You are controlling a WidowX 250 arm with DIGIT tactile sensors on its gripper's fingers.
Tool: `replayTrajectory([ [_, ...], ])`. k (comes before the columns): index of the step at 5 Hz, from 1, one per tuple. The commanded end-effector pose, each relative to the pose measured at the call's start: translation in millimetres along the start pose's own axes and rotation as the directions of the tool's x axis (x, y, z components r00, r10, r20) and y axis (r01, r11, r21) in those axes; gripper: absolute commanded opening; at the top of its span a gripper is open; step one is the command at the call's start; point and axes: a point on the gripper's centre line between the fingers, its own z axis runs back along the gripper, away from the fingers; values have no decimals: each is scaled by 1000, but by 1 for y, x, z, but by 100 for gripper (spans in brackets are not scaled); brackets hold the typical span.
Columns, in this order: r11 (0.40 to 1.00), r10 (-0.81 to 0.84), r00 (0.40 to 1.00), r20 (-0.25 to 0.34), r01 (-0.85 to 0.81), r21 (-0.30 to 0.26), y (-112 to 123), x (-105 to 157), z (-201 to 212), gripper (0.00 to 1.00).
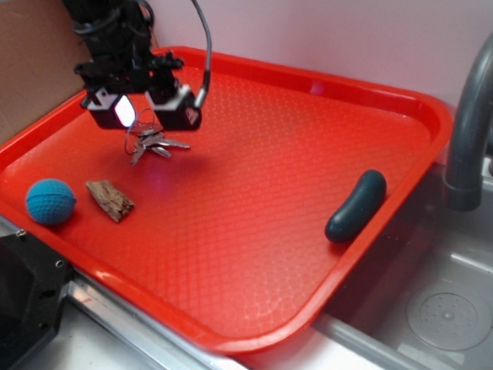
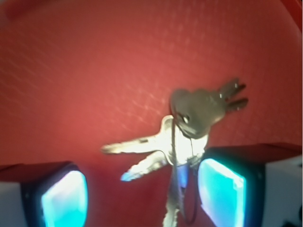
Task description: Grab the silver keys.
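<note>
Presently listed: one gripper (image 1: pixel 146 111), black, with two blocky fingers (image 2: pixel 64 198) whose inner pads glow pale cyan in the wrist view. The jaws stand spread wide and clasp nothing. It hangs low over the far left part of a red tray (image 1: pixel 264 311).

Item: the silver keys (image 1: pixel 153 144), a small bunch of flat grey metal blades fanned out on thin wire rings. They lie on the tray floor directly beneath the claw. In the wrist view (image 2: pixel 189 127) they sit in the gap between the fingers, close against the one on the picture's right side (whether metal touches pad is unclear; that frame is blurred).

Item: tray, moulded plastic, rounded corners, raised rim, fine pebbled floor.

Item: blue ball (image 1: pixel 50 201), dimpled surface, near the left rim.

Item: brown wood chip (image 1: pixel 109 199), rough and splintered, just beside the ball.

Item: dark oblong piece (image 1: pixel 355 205), smooth, rounded ends, resting against the right rim.
</note>
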Motion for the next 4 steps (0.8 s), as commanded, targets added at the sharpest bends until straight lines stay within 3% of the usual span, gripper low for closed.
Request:
replayTrajectory([
  [1, 997, -33, 999, 38, 30, 73, 7, 1, -4, 0],
  [4, 994, -90, 996, 23, 88, 69, 5, 5, -4, 0],
])
